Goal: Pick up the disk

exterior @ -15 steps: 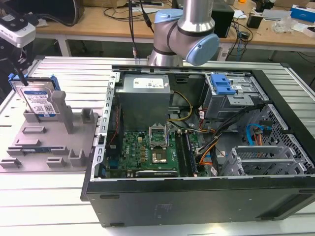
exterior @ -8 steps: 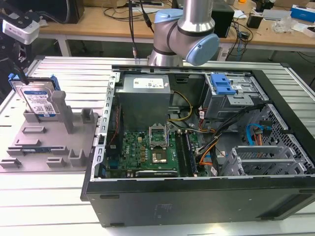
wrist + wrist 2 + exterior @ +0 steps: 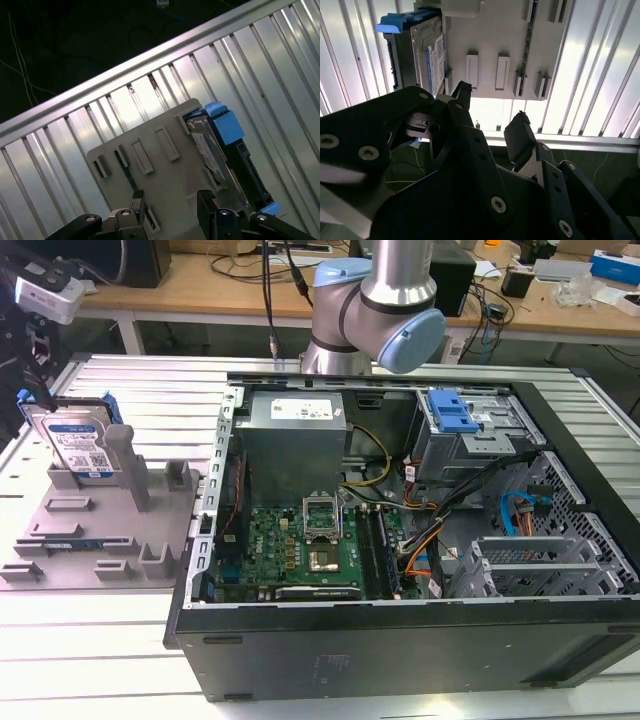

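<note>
The disk [image 3: 75, 445] stands upright on edge in a slot of the grey holder tray [image 3: 100, 530], at the exterior view's left. It is silver with a white-and-blue label and blue side rails. In both wrist views the disk [image 3: 427, 55] [image 3: 220, 150] sits at one end of the tray [image 3: 505, 35] [image 3: 150, 155]. My gripper [image 3: 491, 107] [image 3: 171, 200] hangs above the tray, beside the disk and apart from it. Its black fingers [image 3: 520, 125] are open, with nothing between them. The arm's wrist end [image 3: 40, 300] is above the disk in the exterior view.
A big open computer case [image 3: 400, 510] lies beside the tray on the ribbed metal table [image 3: 130, 380]. The arm's base [image 3: 375, 310] stands behind the case. The table's edge [image 3: 150, 55] runs close past the tray, with dark floor beyond. Cluttered wooden benches stand at the back.
</note>
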Controlling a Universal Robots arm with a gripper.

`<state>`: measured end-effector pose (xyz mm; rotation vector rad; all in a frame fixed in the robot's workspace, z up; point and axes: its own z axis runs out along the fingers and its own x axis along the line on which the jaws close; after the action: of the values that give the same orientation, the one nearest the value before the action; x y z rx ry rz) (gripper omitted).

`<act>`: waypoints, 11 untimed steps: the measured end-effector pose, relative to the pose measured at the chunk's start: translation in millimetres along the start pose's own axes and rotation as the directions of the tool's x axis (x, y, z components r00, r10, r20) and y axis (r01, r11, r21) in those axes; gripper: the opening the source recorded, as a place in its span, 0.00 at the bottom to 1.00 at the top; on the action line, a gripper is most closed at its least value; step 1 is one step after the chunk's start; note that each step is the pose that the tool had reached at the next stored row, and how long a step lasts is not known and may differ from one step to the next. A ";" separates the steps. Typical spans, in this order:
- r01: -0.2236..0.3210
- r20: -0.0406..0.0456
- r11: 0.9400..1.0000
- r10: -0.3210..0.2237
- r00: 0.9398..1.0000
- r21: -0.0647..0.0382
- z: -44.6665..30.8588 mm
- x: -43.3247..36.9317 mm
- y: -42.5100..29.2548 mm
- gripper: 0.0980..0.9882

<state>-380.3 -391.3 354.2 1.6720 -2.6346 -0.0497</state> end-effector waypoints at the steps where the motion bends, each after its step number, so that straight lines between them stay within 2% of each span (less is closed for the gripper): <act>1: 0.017 -0.001 1.000 -0.017 1.000 0.000 0.1 0.0 0.0 0.50; 3: 0.057 -0.002 0.998 -0.057 0.998 0.000 0.5 0.0 0.0 0.50; 4: 0.093 -0.003 0.996 -0.093 0.996 0.000 0.9 0.0 0.0 0.50; 6: 0.129 -0.005 0.992 -0.129 0.992 0.000 1.2 0.0 0.0 0.50; 8: 0.170 -0.006 0.985 -0.170 0.985 0.000 1.6 0.0 0.0 0.50; 10: 0.237 -0.009 0.971 -0.237 0.971 -0.001 2.0 0.0 0.0 0.50; 11: 0.246 -0.009 0.969 -0.246 0.969 -0.001 2.0 0.0 0.0 0.50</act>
<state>-380.3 -391.3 352.2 1.9842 -2.4036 -0.0453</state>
